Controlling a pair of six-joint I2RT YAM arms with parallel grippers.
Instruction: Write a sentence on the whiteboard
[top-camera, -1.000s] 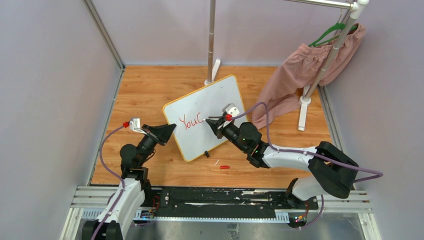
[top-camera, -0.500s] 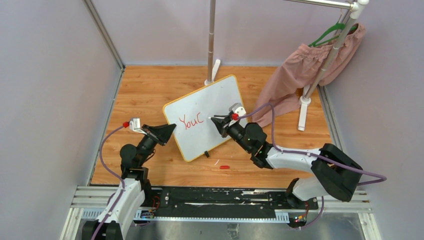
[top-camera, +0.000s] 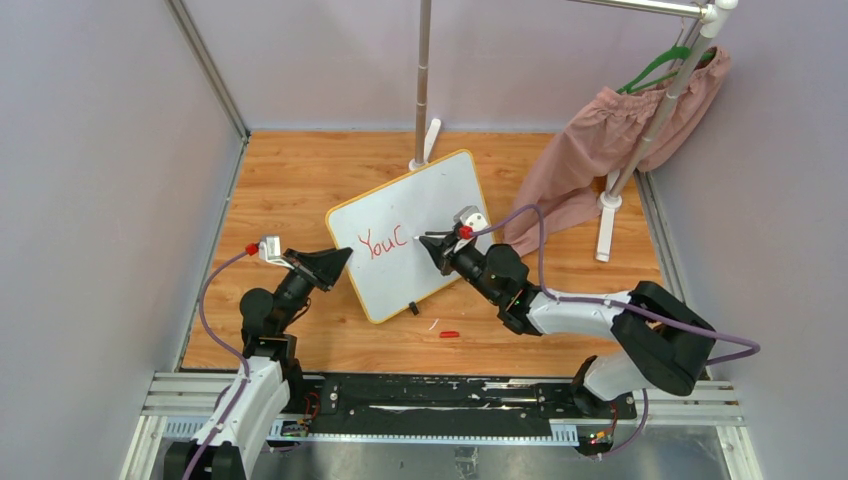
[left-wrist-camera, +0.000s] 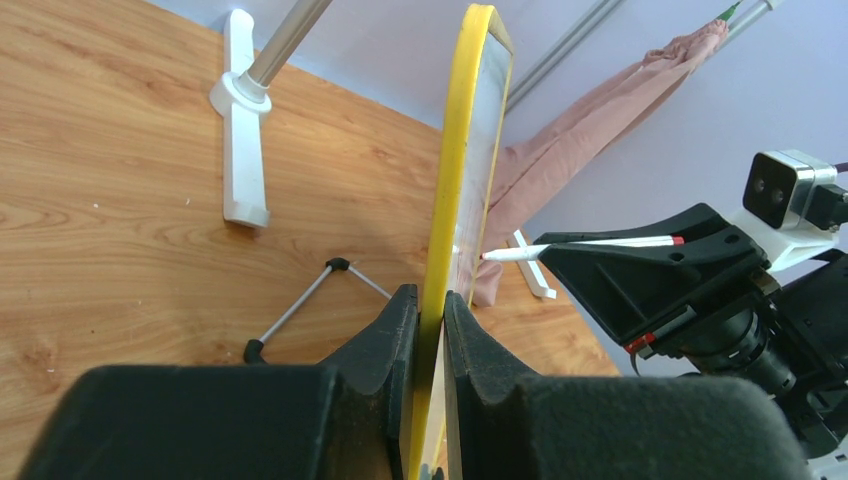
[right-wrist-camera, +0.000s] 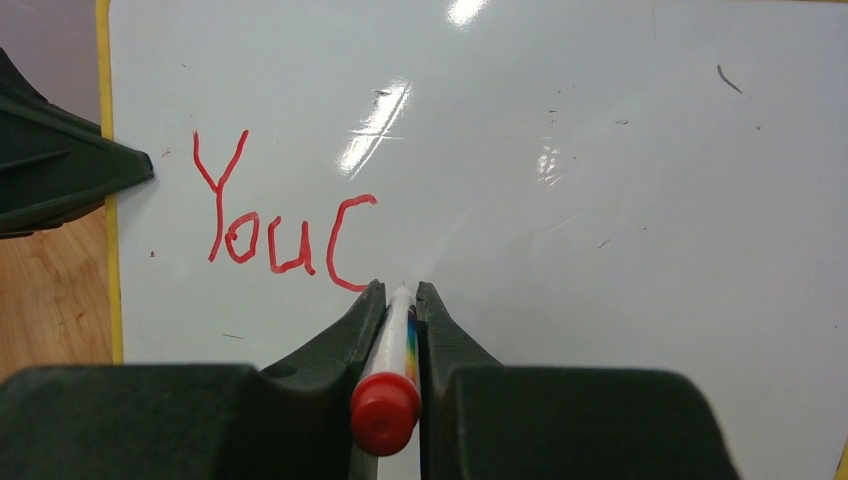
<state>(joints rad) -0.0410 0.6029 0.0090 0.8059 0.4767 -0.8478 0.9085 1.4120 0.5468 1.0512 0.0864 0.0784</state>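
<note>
Clamped at its yellow rim between left gripper (left-wrist-camera: 432, 300) fingers, stiff light board (top-camera: 420, 215) stands tilted with slick face toward marker (right-wrist-camera: 398, 345) pinched in right gripper (right-wrist-camera: 400, 290), tip just right of "YouC" (right-wrist-camera: 285, 228); likely tips under hard pressing.

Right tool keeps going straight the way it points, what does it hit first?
The marker tip it grips would meet the whiteboard face, just right of the red "YouC". The remaining gap is unclear.
</note>
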